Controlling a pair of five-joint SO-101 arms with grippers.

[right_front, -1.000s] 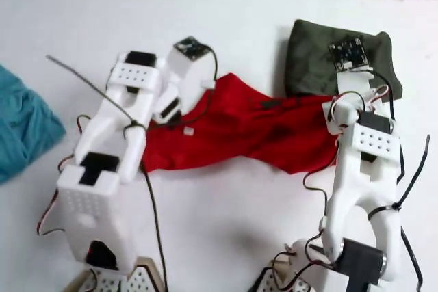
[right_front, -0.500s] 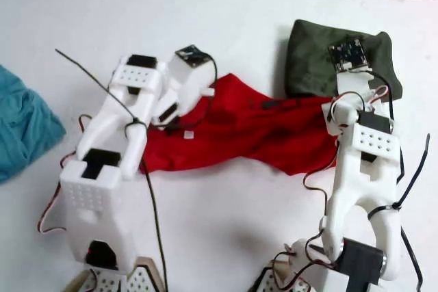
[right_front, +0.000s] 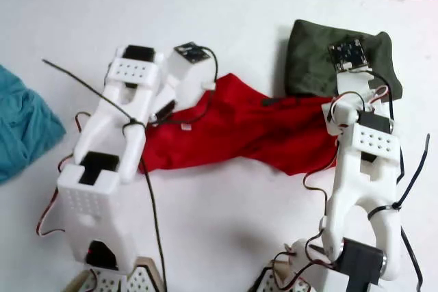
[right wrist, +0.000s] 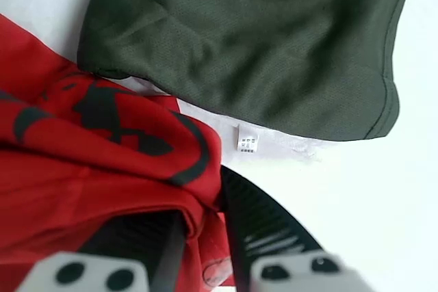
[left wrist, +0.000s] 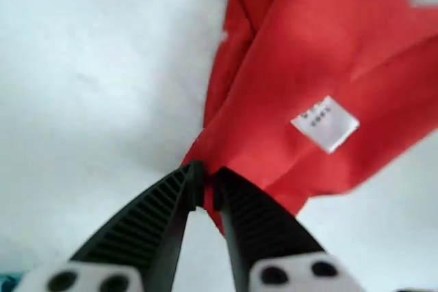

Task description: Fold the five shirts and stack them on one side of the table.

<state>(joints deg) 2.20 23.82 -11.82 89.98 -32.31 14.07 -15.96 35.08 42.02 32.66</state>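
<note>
Three shirts can be counted: one red shirt [right_front: 239,128] stretched between the two grippers, one dark green shirt [right_front: 315,52] just beyond the right gripper [right wrist: 202,217], and one teal shirt [right_front: 24,124] well off to the outer side of the left gripper [left wrist: 204,186]. There are two arms, a left arm [right_front: 109,141] and a right arm [right_front: 363,169], at one table [right_front: 226,217]. Each carries one gripper, and both are nipped onto the red shirt. There are two small white tags: one red-shirt label [left wrist: 325,123] just ahead of the left gripper, and one green-shirt label [right wrist: 248,143] just ahead of the right gripper.
</note>
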